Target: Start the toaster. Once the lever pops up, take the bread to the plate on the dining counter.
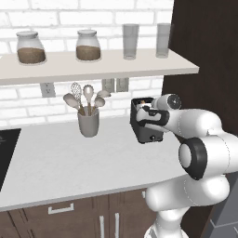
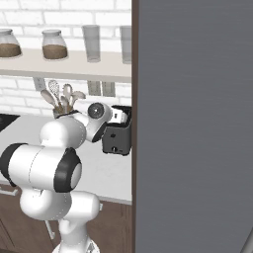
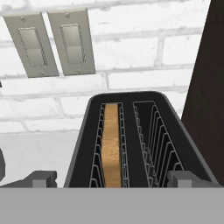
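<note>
On the white worktop (image 1: 56,158), a grey utensil cup (image 1: 88,123) stands left of the dark toaster (image 1: 145,132). The bread (image 3: 112,146) sits in the toaster's left slot, and the gripper (image 3: 112,178) hovers above, spread wide, holding nothing.

The toaster (image 1: 148,126), a small dark boxy one with two wire-lined slots on top, stands upright on the pale bench near the brick wall. The bread (image 3: 112,146), a golden-tan slice, sits on edge in its left slot.
</note>
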Controlling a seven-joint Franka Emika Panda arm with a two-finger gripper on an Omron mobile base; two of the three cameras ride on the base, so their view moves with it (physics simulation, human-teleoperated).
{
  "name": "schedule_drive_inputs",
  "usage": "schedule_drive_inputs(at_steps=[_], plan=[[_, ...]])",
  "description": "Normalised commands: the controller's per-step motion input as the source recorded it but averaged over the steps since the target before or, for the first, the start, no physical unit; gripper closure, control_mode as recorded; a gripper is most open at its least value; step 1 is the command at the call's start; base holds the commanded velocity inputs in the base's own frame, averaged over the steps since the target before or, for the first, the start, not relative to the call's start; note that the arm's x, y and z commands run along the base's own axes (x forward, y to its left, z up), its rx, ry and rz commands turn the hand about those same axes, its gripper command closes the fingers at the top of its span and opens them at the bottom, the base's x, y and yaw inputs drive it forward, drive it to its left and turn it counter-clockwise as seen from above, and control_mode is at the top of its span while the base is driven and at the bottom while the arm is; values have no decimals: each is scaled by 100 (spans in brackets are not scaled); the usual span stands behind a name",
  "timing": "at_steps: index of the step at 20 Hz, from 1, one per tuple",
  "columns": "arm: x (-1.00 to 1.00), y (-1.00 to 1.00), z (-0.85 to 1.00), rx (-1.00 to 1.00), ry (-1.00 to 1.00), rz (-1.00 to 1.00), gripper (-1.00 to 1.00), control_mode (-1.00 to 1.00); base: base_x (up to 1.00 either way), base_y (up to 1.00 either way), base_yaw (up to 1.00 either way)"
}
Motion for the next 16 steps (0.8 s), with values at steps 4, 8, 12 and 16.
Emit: schedule_drive_inputs(at_steps=[4, 8, 12, 16], plan=[[0, 0, 0, 0, 0, 0, -100, -100, 0, 0, 0], [0, 0, 0, 0, 0, 0, -100, -100, 0, 0, 0], [0, 0, 0, 0, 0, 0, -100, -100, 0, 0, 0], [0, 0, 0, 0, 0, 0, -100, -100, 0, 0, 0]])
